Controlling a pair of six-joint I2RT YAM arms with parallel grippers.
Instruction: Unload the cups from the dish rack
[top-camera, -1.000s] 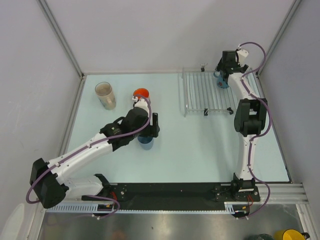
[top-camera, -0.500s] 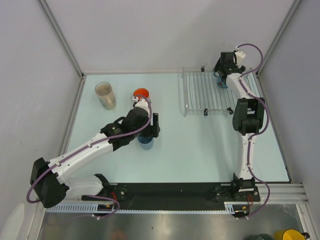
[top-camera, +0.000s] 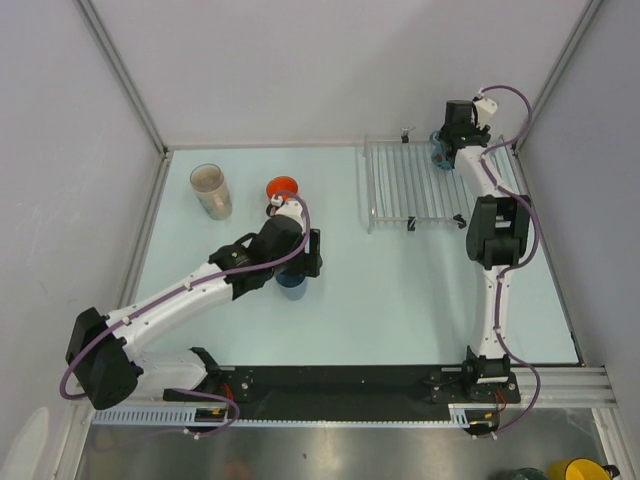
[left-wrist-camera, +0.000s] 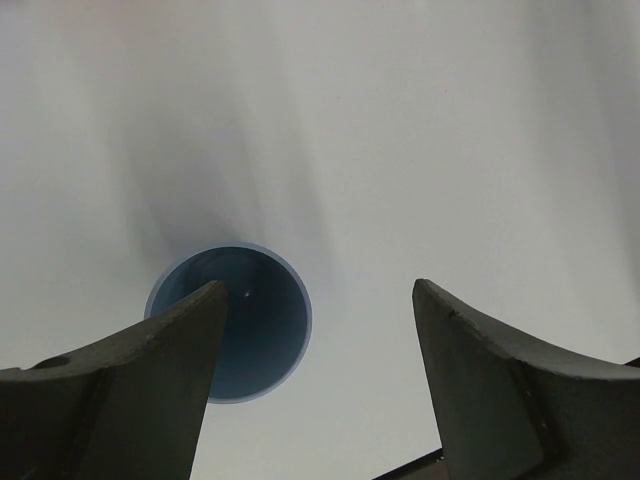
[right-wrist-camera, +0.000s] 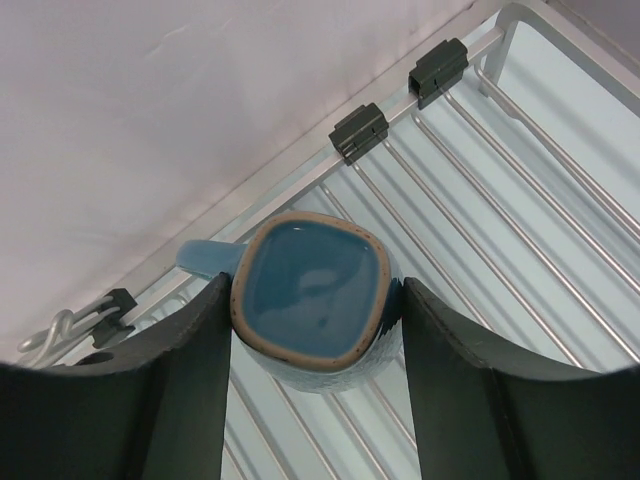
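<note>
Now the right jaws are pinching the teal-blue mug by its two sides, near the middle of the dish rack's far edge. The left jaws hang spread above the light-blue cup. That cup stands on the tabletop near the orange mug, with the beige tumbler farther left.

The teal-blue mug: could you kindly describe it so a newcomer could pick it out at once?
Look to the see-through dish rack at the table's far right. Against its far edge the right gripper clasps the teal-blue mug. It is the only cup seen in the rack, with a squarish beige-edged face and a side handle.
</note>
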